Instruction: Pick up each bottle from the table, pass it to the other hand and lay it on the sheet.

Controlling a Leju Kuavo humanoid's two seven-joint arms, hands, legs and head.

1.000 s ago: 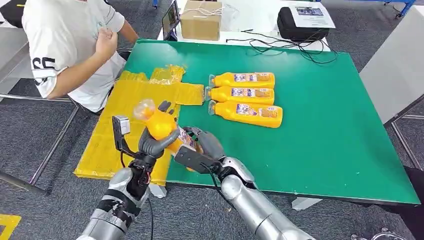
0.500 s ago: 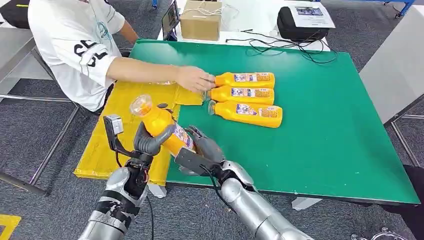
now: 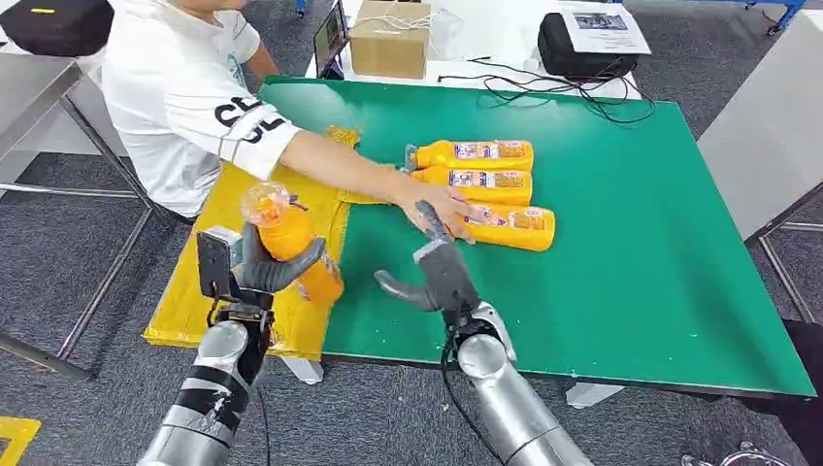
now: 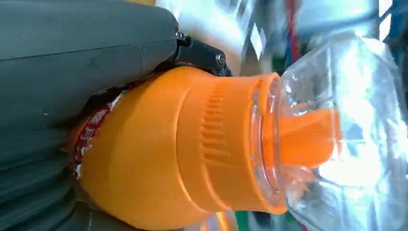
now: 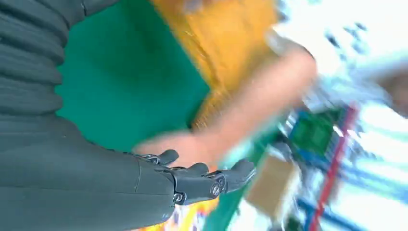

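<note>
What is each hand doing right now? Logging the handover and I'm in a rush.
Left hand: holding the orange bottle above the yellow sheet.
Right hand: open, holding nothing, above the green table.

A cardboard box (image 3: 390, 39) and black case (image 3: 586, 46) lie beyond the table.

My left hand (image 3: 264, 270) is raised at the end of a bent silver arm, fingers wrapped tight around what it holds. My right hand (image 3: 439, 275) reaches forward, held upright, thumb stuck out to the side and fingers (image 5: 238, 174) extended, holding nothing.
</note>
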